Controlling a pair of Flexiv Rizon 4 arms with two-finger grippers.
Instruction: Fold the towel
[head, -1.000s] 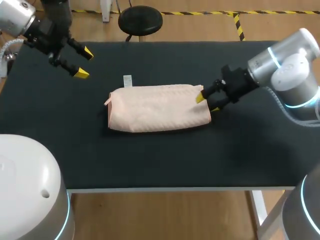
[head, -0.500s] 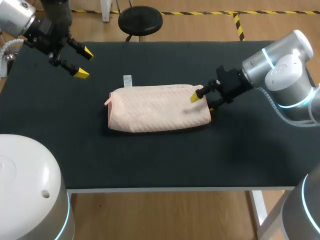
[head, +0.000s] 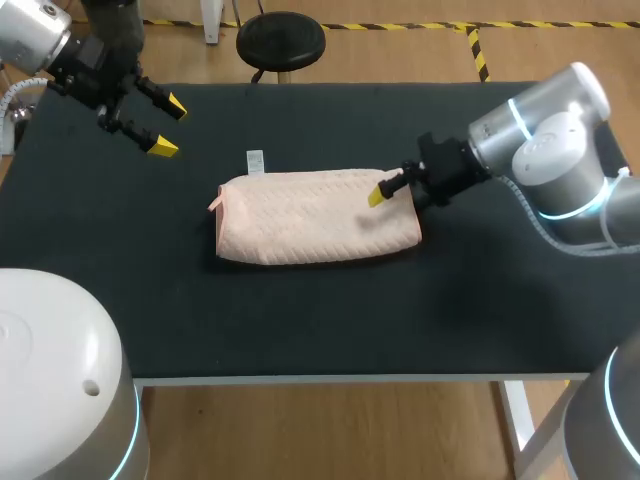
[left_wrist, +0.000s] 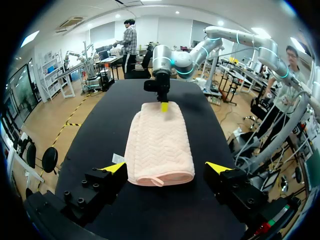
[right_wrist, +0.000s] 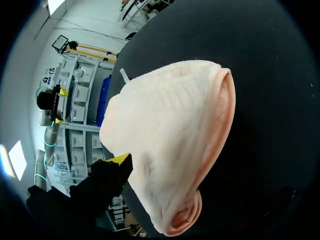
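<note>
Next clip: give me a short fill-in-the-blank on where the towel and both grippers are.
1. The folded towel lies on a ___ table.
2. The left gripper is ___, well away from the towel.
3. The right gripper is at one end of the ___.
Missing words: black; open; towel.

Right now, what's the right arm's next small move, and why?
Probably close the right gripper on the right end of the towel: it stands open over that end, the towel lies as a long strip, and the left gripper hangs open far off.
</note>
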